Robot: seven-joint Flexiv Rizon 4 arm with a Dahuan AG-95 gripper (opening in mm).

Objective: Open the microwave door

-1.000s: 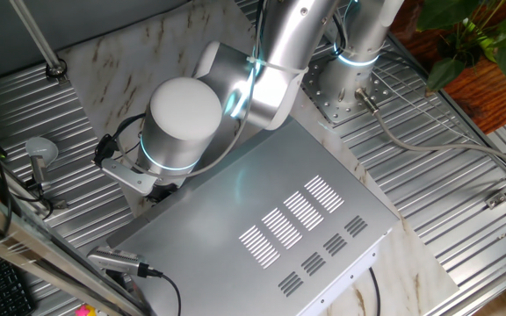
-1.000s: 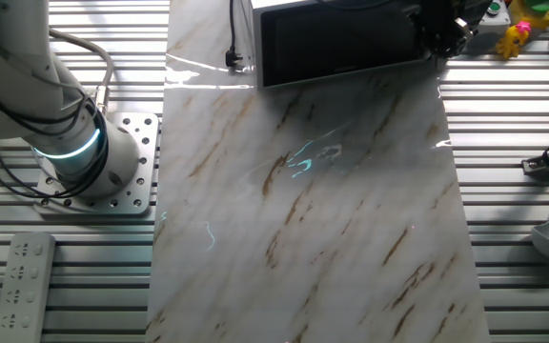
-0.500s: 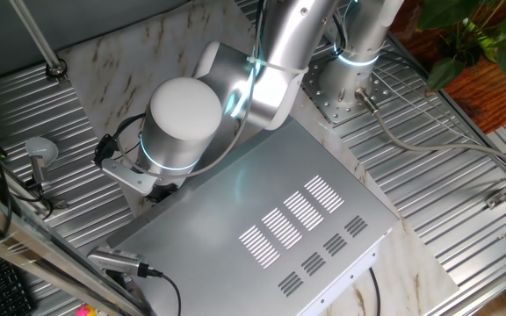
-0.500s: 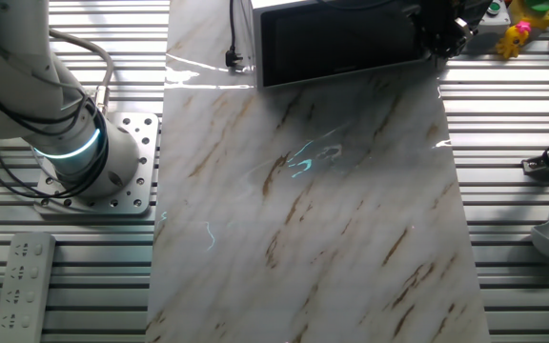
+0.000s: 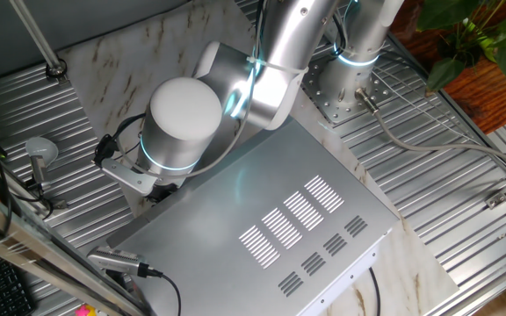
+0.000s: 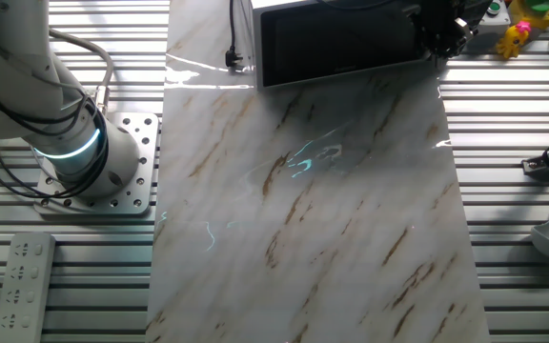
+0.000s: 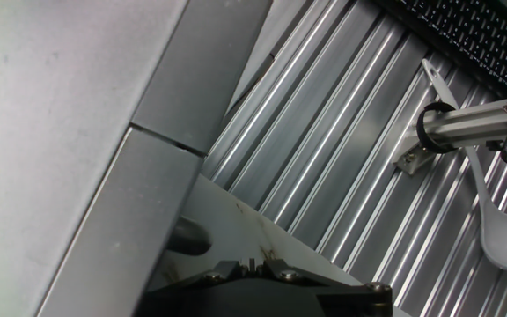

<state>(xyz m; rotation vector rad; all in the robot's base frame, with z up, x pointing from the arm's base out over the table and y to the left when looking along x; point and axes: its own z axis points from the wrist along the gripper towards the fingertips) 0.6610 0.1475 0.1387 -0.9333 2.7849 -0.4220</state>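
The microwave (image 5: 271,228) is sitting on the marble board (image 6: 303,219) at the table's (image 6: 513,171) far end in the other fixed view, its door (image 6: 336,43) lying flush with the front. The arm (image 5: 235,88) is reaching down over the microwave's front corner, the gripper (image 6: 441,29) hanging at the door's right edge. Fingers are showing at the bottom of the hand view, shut with nothing held; a spoon (image 7: 491,229) is lying right.
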